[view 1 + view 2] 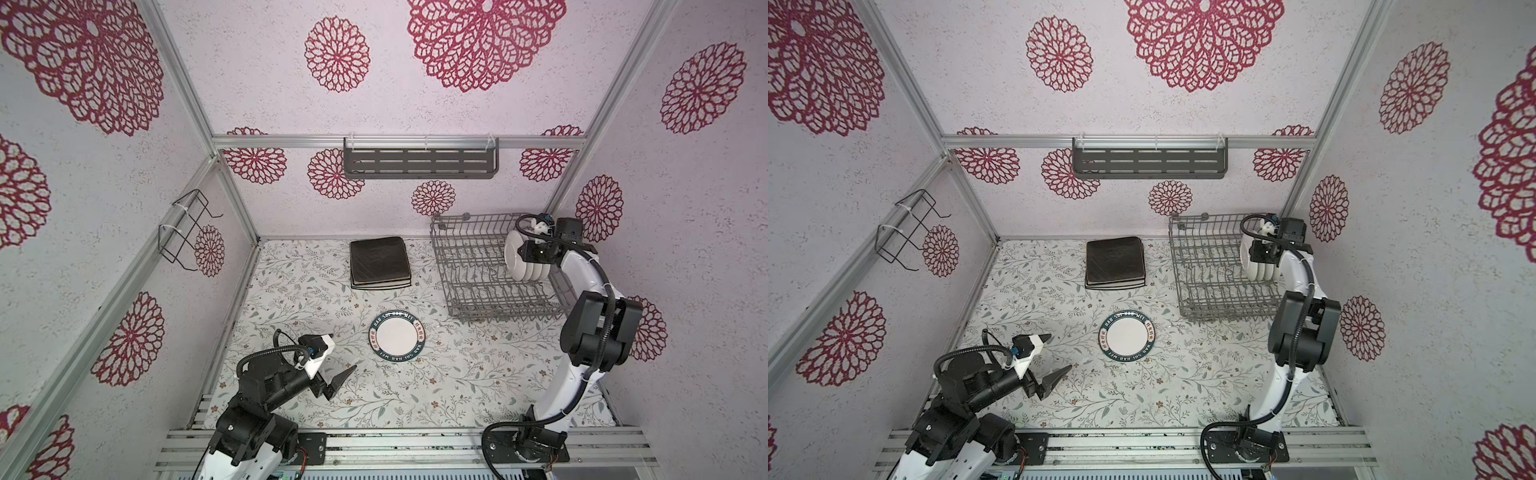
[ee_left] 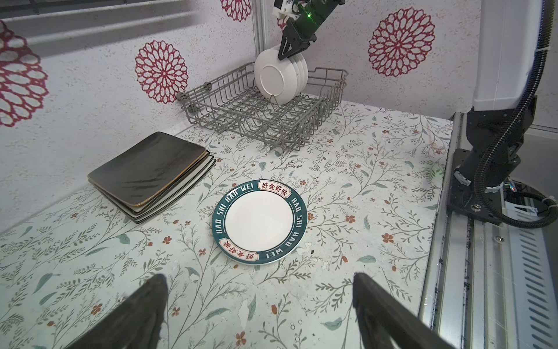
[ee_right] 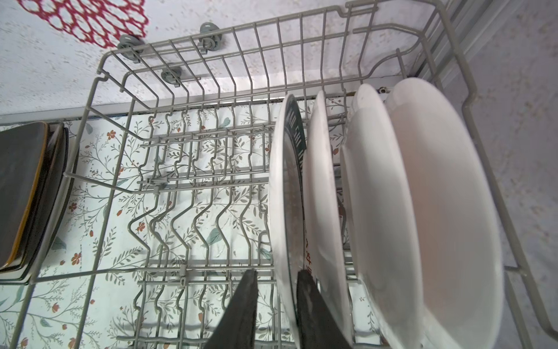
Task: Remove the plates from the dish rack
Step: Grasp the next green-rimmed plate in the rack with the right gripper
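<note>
**Fingers bracket the end plate's rim in the rack**

Right fingers (image 3: 241, 308) reach down from above into the dish rack (image 1: 473, 270) and stand one on each side of the top rim of the outermost plate (image 3: 285, 187). It is round and white, with a green printed band on the face turned to the inner finger. The gap between the fingers is narrow. One finger looks pressed against the printed face, but a sliver of space shows at the plain back, so whether the pinch is firm cannot be told.

That plate is the first of four round plates (image 1: 528, 266) standing on edge and packed close together. Taking the end one by its rim looks sensible, since only there does a finger have free room on the open side. A straight lift should clear the rack without dragging the neighbours.

Left fingers (image 2: 151, 308) hang spread wide and empty, well above the table (image 1: 478, 374). A green-rimmed plate (image 1: 396, 336) lies face up just ahead of them. A stack of square plates (image 1: 379, 262) sits farther ahead, dark ones on top and paler edges beneath. Both are already out of the rack. Flat plates are sorted by shape, so the green-rimmed plate is probably the base for the next round ones.
</note>
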`<act>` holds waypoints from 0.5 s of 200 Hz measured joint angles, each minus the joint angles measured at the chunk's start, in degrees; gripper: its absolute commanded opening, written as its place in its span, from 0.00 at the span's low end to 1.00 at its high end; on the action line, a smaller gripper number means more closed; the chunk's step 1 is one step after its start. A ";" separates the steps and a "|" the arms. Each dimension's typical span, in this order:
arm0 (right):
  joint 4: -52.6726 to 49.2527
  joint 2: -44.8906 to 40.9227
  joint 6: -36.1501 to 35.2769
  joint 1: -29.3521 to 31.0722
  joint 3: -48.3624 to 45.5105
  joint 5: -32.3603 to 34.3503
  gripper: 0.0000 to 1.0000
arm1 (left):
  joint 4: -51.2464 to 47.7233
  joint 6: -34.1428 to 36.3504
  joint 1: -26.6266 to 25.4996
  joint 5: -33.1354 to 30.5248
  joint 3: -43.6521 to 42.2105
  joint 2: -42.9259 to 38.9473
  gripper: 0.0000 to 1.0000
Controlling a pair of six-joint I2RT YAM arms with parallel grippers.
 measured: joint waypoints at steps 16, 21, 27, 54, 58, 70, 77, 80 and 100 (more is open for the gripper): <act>0.00 0.22 -0.24 -0.11 0.00 0.00 0.20 | 0.00 0.00 0.00 -0.02 0.00 0.00 0.97; 0.00 0.33 -0.33 -0.11 0.00 0.02 0.19 | 0.00 0.00 0.00 -0.04 0.00 0.00 0.97; 0.00 0.46 -0.42 -0.11 0.00 0.02 0.18 | 0.00 0.00 0.00 -0.04 0.00 0.00 0.97; 0.04 1.07 -0.79 -0.15 0.04 -0.26 0.15 | 0.02 0.00 0.00 -0.09 -0.02 0.00 0.97; 0.07 1.11 -0.90 -0.15 0.11 -0.22 0.14 | 0.02 0.00 0.00 -0.09 -0.02 0.00 0.97; 0.07 1.20 -1.18 -0.24 0.42 -0.15 0.13 | 0.04 -0.02 0.00 -0.13 -0.09 0.00 0.97; 0.07 1.22 -1.42 -0.35 0.42 -0.22 0.12 | 0.04 -0.07 0.00 -0.15 -0.11 0.00 0.97; 0.07 1.22 -1.40 -0.39 0.44 -0.28 0.12 | 0.04 -0.09 0.00 -0.15 -0.13 0.00 0.97; 0.04 1.22 -1.46 -0.48 0.44 -1.29 0.09 | 0.20 -0.17 0.00 -0.17 -0.15 0.00 0.97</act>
